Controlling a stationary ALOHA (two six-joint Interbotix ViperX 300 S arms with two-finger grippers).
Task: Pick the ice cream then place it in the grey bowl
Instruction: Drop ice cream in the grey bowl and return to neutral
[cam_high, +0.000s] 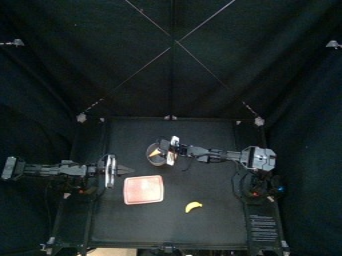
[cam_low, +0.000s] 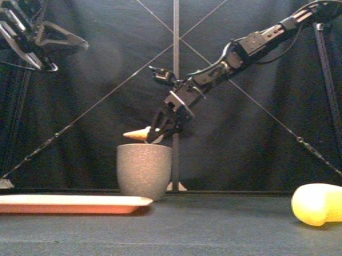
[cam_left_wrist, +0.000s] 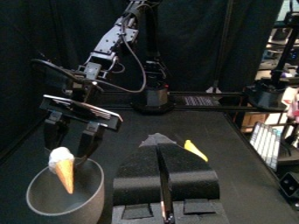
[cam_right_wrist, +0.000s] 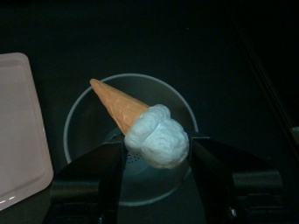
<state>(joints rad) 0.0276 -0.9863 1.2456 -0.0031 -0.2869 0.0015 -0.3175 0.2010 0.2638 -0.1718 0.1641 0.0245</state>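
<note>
Toy ice cream (cam_right_wrist: 142, 122) hanging just above bowl (cam_low: 144, 172) mouth, cone tipping sideways; likely light, stiff, slick plastic. Best hold: scoop bulge, where right fingers (cam_right_wrist: 225, 163) are clenching it. Empty left fingers (cam_left_wrist: 140, 171) resting pressed together over worktop (cam_high: 214, 225) left.

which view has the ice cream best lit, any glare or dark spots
Right wrist view: ice cream evenly lit in the right hand above the grey bowl, no glare. Front view: most of its cone shows, well lit. Top view: dim, ice cream barely shows.
</note>
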